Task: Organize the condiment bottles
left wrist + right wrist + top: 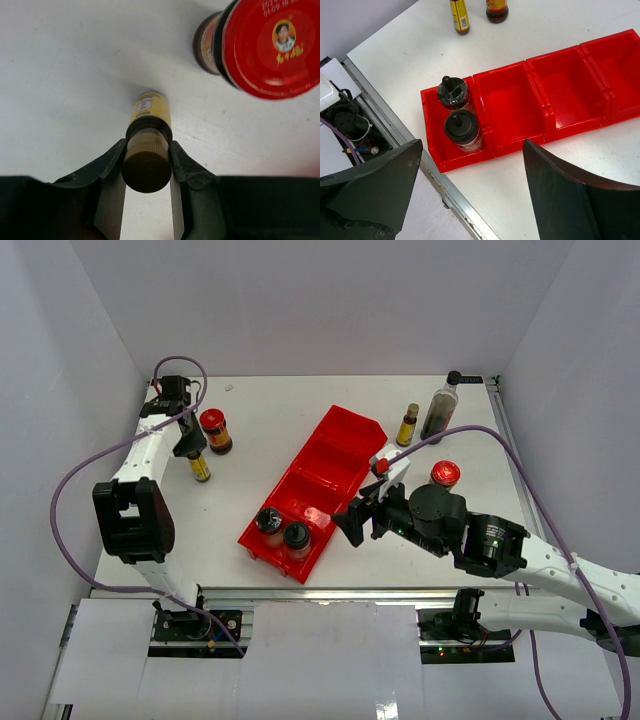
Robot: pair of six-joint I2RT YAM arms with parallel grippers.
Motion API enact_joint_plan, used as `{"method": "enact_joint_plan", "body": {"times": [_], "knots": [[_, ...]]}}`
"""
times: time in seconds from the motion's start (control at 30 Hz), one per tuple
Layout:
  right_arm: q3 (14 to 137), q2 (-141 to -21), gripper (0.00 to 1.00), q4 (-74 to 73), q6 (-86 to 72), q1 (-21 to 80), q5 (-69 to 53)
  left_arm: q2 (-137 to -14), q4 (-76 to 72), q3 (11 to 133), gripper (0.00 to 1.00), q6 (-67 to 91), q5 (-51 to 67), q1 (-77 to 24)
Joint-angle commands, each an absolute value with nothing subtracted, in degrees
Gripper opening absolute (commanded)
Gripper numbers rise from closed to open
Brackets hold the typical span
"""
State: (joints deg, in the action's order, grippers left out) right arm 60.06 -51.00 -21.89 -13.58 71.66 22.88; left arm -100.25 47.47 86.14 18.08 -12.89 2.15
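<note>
1. The left gripper point(146, 156) is clamped on the neck of a slim yellow-labelled bottle point(149, 112) held near the table's point(265, 410) left edge.
2. A red-lidded jar point(270, 45) stands just far-right of it, apart.
3. The right gripper point(350, 523) hangs wide, holding nothing, beside the red bin's point(330, 455) near-right rim.

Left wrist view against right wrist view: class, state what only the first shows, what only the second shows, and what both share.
Only left wrist: the left gripper shut on the cap of the yellow-labelled bottle, and the lid of the red-lidded jar. Only right wrist: the red bin, two black-lidded jars in its end compartment, and the open right gripper. Both: that bottle and jar, cropped at the right wrist view's top, and the white table.
</note>
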Motion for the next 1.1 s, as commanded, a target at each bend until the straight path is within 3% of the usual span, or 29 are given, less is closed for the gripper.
{"method": "enact_joint_plan", "body": {"times": [0.0,0.13,0.6,1.07], "knots": [[59.0,-49.5,0.87,-20.5,-15.0,71.9,25.0,-90.0,50.9,86.7,0.0,18.0,-9.8,2.0],[58.8,-49.7,0.87,-20.7,-15.5,71.9,25.3,-87.0,53.1,87.8,0.0,17.5,-3.0,0.3],[59.1,-50.3,0.87,-21.1,-16.3,71.9,26.3,-89.3,56.6,101.6,0.0,20.7,-3.6,-20.6],[58.2,-50.5,0.87,-20.2,-16.2,71.9,27.7,-87.3,48.6,90.1,0.0,25.4,-9.1,-33.8]]}}
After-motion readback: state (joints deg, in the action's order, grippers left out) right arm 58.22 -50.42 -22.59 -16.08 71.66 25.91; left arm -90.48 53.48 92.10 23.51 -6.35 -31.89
